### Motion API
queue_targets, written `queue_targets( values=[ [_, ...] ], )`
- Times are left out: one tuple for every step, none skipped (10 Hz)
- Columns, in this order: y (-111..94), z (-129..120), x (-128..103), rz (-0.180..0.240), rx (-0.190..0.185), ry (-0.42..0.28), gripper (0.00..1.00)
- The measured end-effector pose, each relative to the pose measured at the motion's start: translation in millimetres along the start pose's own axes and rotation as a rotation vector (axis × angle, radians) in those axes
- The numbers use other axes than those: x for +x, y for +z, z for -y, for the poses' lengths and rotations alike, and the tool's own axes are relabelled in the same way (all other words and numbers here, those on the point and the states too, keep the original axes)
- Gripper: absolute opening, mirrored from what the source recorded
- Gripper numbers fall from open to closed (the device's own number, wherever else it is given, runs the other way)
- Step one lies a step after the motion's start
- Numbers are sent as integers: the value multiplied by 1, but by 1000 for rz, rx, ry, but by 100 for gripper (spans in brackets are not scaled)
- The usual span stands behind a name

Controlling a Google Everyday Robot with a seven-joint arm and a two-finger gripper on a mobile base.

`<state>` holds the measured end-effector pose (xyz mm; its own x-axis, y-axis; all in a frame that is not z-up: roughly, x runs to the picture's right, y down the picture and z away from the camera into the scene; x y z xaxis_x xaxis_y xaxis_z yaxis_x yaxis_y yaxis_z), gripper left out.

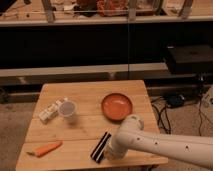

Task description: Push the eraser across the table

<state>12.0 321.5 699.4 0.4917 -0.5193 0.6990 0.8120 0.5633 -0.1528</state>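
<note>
- Eraser (100, 146) sits near the front edge of your table (90, 94), right of middle, angled.
- Gripper (112, 149) is down just beside its right side (open or closed? can't tell).

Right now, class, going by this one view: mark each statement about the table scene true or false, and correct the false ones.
1. The eraser lies near the front edge of the table, to the picture's right of the carrot. True.
2. The carrot lies on the orange plate. False: it lies on the table at front left, apart from the plate.
3. The gripper is low over the table, right beside the eraser. True.
4. The clear cup stands on the plate. False: it stands on the table, to the picture's left of the plate.
</note>
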Motion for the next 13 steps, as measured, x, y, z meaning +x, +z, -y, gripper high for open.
queue_targets(
  values=[
    [9, 0, 1, 7, 1, 2, 0],
    [18, -3, 4, 17, 5, 13, 0],
    [25, -5, 7, 31, 13, 25, 0],
    [30, -7, 11, 57, 39, 43, 0],
    [32, -8, 15, 73, 58, 58, 0],
    [34, -7, 18, 83, 72, 65, 0],
    [35, -6, 21, 91, 86, 70, 0],
    [34, -5, 25, 93, 96, 77, 0],
    [33, -4, 29, 91, 102, 82, 0],
    [32, -2, 31, 90, 105, 81, 0],
    [32, 0, 34, 90, 107, 79, 0],
    [33, 2, 38, 89, 107, 80, 0],
    [34, 5, 41, 90, 107, 76, 0]
  ],
)
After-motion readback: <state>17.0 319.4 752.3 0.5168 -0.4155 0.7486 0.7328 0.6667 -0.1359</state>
